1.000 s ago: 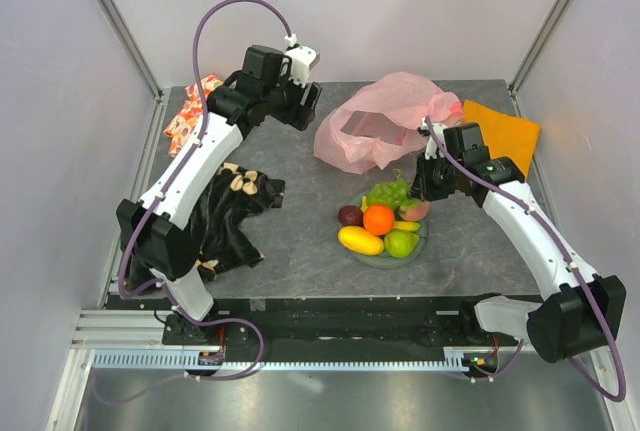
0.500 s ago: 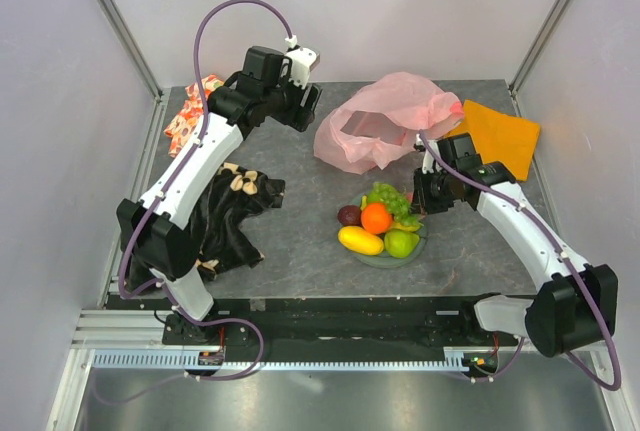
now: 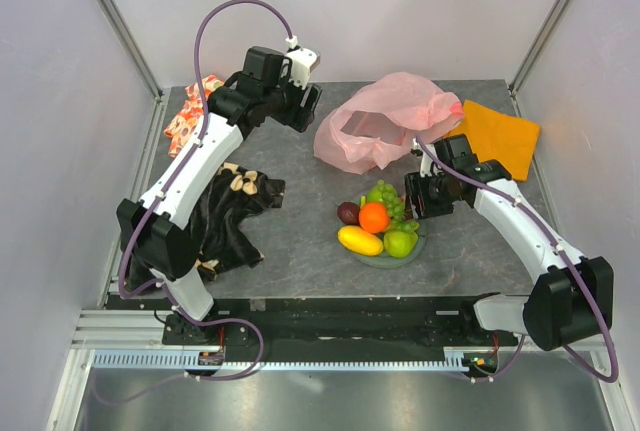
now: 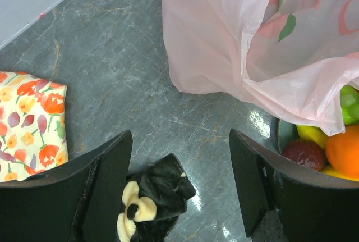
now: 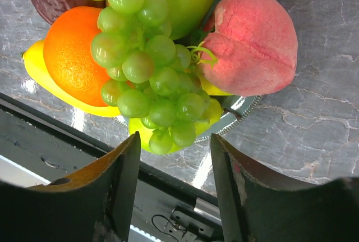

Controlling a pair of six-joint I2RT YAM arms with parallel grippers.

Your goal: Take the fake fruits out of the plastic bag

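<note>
Over the plate (image 5: 249, 107), the right gripper (image 5: 175, 146) is held spread and empty, the peach (image 5: 252, 45) lying at the rim beside the grapes (image 5: 151, 68); a straight upward lift is advised so the heaped fake fruits (image 3: 380, 221) are not nudged. Near the plastic bag (image 3: 375, 126) behind the plate, the left gripper (image 4: 179, 163) is likewise spread and empty; the bag's contents cannot be told.

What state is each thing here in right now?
Pink bag: crumpled, mouth open.
Fruits: piled on the plate.
Black cloth: crumpled.
Orange cloth: lying flat.
Flowered cloth: lying flat.
Left arm: jaws open, empty.
Right arm: jaws open, empty, over the grapes.
</note>
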